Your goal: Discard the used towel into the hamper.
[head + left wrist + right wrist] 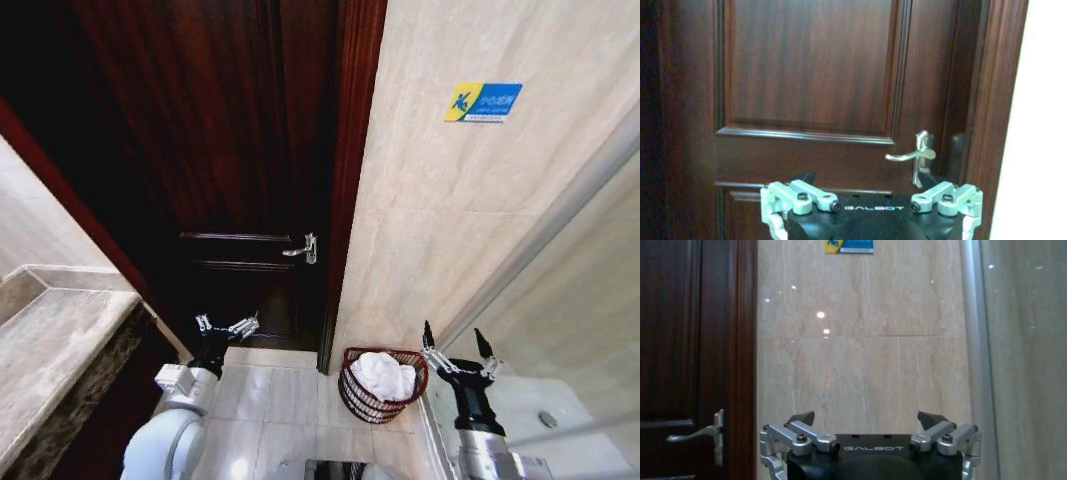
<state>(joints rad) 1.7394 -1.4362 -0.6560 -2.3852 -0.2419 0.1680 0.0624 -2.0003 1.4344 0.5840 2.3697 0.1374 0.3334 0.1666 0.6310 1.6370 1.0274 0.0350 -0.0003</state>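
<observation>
- The hamper (381,384) stands on the pale tiled floor (270,395) at the foot of the beige stone wall (440,220), just right of the dark wooden door (240,180) and its frame.
- It is a round basket of thin dark red-brown wires, narrowing toward the base.
- A crumpled white towel (385,375) lies inside the hamper, filling most of its opening and rising about to the rim.
- The right gripper (455,352) hangs just to the right of the hamper, near its rim but apart from it. Its two dark fingers are spread wide with nothing between them.
- In the right wrist view the right gripper (867,419) faces the beige wall, fingertips well apart and empty, with the door frame to one side.
- The left gripper (227,325) is held up on the left, in front of the lower part of the door, well apart from the hamper. Its fingers are parted and hold nothing.
- In the left wrist view the left gripper (867,179) faces the door panels, with the silver door handle (917,156) just beyond it.
- A blue and yellow sign (483,102) is fixed high on the wall, above and right of the hamper.
- A grey stone counter (50,340) runs along the near left.
</observation>
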